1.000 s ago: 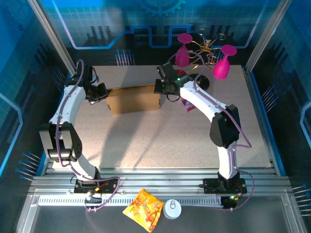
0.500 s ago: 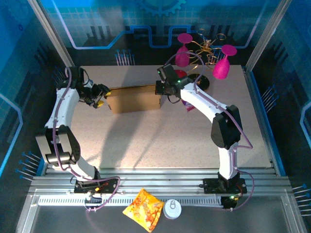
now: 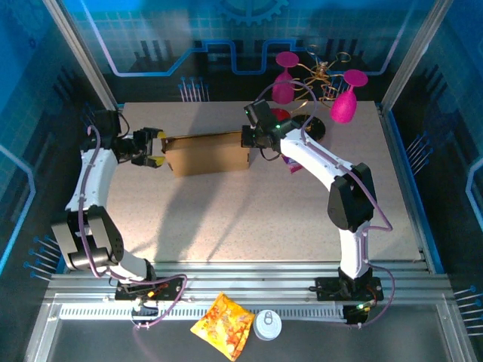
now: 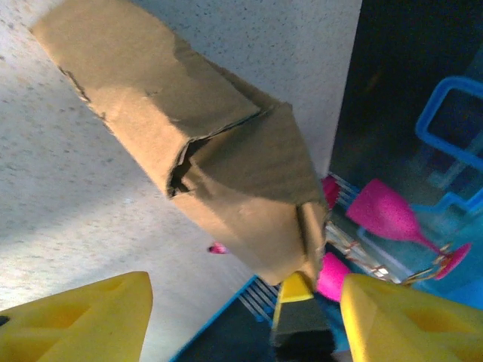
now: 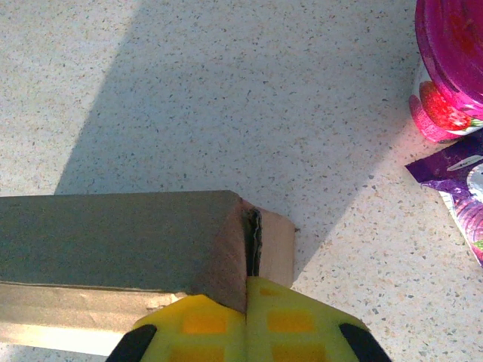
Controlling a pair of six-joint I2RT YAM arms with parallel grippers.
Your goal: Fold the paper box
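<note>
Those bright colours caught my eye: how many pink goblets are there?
2. The left goblet sits at the back, left of the gold wire stand; the right goblet sits just right of it. Others could be hidden.

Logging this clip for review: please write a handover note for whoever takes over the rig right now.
Left gripper: open, just off the left end of the paper box, with nothing between its fingers.
Right gripper: shut on the box's right end.
Box: on the table, far centre, between the two grippers.
Done: body folded into a block.
Left: the left-end flap gapes and probably needs pressing in.
</note>
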